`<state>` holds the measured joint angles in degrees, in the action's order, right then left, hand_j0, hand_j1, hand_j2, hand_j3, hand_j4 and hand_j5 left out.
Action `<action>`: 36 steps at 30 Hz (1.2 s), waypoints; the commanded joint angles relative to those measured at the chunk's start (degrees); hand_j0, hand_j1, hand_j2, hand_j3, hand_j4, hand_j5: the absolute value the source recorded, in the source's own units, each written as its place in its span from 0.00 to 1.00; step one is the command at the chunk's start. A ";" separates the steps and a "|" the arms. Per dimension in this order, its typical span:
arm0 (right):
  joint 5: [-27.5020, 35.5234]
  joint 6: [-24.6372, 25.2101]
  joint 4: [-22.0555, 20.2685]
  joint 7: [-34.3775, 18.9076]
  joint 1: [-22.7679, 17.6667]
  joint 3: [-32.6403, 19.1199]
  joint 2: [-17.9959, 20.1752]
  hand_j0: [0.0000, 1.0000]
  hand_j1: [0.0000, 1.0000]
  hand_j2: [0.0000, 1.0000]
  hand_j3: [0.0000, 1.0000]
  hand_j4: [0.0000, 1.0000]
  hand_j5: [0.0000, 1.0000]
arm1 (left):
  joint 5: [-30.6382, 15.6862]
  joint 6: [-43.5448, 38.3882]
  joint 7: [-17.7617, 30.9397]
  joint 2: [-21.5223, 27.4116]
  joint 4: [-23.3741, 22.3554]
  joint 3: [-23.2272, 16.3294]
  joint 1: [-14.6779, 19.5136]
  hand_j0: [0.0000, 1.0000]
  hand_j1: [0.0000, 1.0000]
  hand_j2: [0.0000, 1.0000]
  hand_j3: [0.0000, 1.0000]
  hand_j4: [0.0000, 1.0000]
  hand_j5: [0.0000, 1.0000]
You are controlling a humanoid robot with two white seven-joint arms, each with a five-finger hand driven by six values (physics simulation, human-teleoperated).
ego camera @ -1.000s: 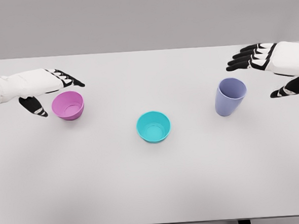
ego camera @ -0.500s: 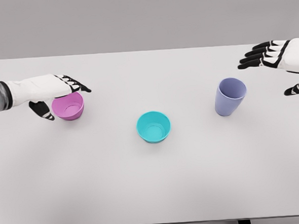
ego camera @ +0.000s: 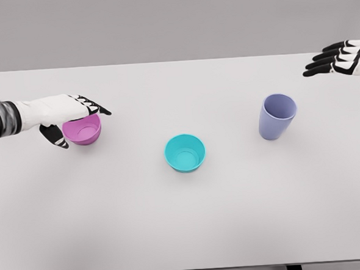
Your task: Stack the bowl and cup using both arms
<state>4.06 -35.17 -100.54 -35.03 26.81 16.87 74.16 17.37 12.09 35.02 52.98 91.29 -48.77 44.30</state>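
- A pale grey table [ego camera: 186,232] fills most of the head view, with a plain grey wall behind it.
- Three open vessels stand upright on the table, well apart from one another.
- The pink bowl [ego camera: 85,131] sits at the left, in the middle depth of the table.
- The teal bowl [ego camera: 185,153] stands near the centre, a little nearer than the other two; its inside shows empty.
- The lavender cup [ego camera: 276,116] stands at the right, taller than the bowls, with its mouth facing up.
- The left robot hand [ego camera: 65,114] comes in from the left edge on a white arm with a dark banded wrist.
- It lies over the far-left rim of the pink bowl, black fingers reaching to the right across the rim and the thumb hanging down at the bowl's left side.
- The fingers are spread around the bowl rather than clamped; whether they touch the bowl wall cannot be told, and the bowl rests on the table.
- The right robot hand [ego camera: 344,59] shows at the far right edge, partly cut off by the frame.
- Its black fingers are spread wide and point left, holding nothing; it is far of and to the right of the lavender cup, well apart from it.
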 commanded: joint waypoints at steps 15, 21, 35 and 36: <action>0.34 0.17 0.00 0.03 -0.79 -0.26 1.34 1.00 1.00 1.00 1.00 1.00 1.00 | 1.53 0.04 -0.02 -2.44 -4.28 0.00 0.00 1.00 1.00 1.00 1.00 1.00 1.00; 0.34 0.17 0.00 0.03 -0.88 -0.26 2.12 1.00 1.00 1.00 1.00 1.00 1.00 | 2.85 0.04 -0.02 -4.03 -6.21 0.08 0.00 1.00 1.00 1.00 1.00 1.00 1.00; 0.34 0.17 0.00 0.03 -0.70 -0.26 2.48 1.00 1.00 1.00 1.00 1.00 1.00 | 3.11 0.12 -0.02 -4.82 -8.94 0.08 -0.09 1.00 1.00 1.00 1.00 1.00 1.00; 0.34 0.17 0.00 0.03 -0.70 -0.26 2.48 1.00 1.00 1.00 1.00 1.00 1.00 | 3.11 0.12 -0.02 -4.90 -8.94 0.08 -0.09 1.00 1.00 1.00 1.00 1.00 1.00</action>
<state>4.08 -35.17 -100.55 -35.03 26.10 16.62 76.55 20.56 12.25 35.02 48.16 82.65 -48.73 44.21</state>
